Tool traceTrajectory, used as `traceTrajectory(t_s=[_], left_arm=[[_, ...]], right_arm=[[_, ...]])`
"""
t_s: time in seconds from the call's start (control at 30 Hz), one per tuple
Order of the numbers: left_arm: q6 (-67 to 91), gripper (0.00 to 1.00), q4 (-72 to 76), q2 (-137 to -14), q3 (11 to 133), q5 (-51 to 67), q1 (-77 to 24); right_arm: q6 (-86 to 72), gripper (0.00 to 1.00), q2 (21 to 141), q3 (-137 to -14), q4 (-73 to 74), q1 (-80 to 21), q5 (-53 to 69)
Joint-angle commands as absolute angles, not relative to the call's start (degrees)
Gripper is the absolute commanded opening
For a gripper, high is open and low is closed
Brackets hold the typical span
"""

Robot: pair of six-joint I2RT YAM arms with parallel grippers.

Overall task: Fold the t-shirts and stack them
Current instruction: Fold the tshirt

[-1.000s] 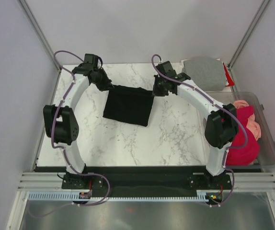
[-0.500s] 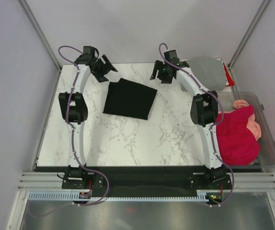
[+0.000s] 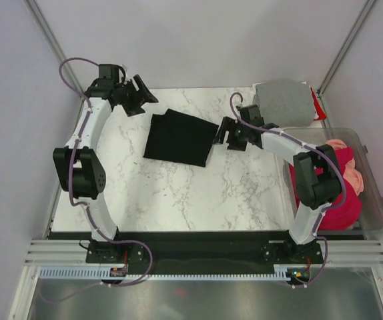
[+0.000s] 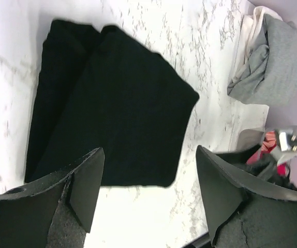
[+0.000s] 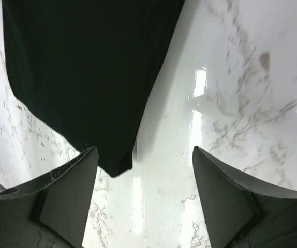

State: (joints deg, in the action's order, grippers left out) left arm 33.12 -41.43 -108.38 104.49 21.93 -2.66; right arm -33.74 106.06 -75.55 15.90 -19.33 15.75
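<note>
Just let go of the black t-shirt (image 3: 180, 138), leaving it folded near the table's (image 3: 198, 193) far edge, left gripper (image 3: 138, 98) wide and empty by the far-left corner, right gripper (image 3: 224, 133) likewise beside its right edge (fold seemingly done, stacking probably next).
</note>
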Motion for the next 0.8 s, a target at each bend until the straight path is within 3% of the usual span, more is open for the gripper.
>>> traceTrajectory(t_s=[0.0, 0.2, 0.47, 0.77], left_arm=[[26.99, 0.78, -34.28, -117.14, 105.55, 26.88, -2.37], [23.56, 0.79, -31.73, -133.3, 119.33, 30.5, -2.9], [23.91, 0.79, -27.95, -145.54, 129.81, 33.66, -4.48], [23.21, 0.75, -20.4, -141.7, 122.63, 29.97, -5.89]], right_arm=[[-36.12, 0.81, 99.17, -66.4, 8.36, -21.27, 18.28], [-36.48, 0.82, 85.01, -52.5, 7.03, -22.76, 17.84], [-35.68, 0.83, 68.05, -42.02, 10.81, -22.76, 16.52], [-36.13, 0.83, 60.3, -34.54, 12.13, -22.76, 17.84]])
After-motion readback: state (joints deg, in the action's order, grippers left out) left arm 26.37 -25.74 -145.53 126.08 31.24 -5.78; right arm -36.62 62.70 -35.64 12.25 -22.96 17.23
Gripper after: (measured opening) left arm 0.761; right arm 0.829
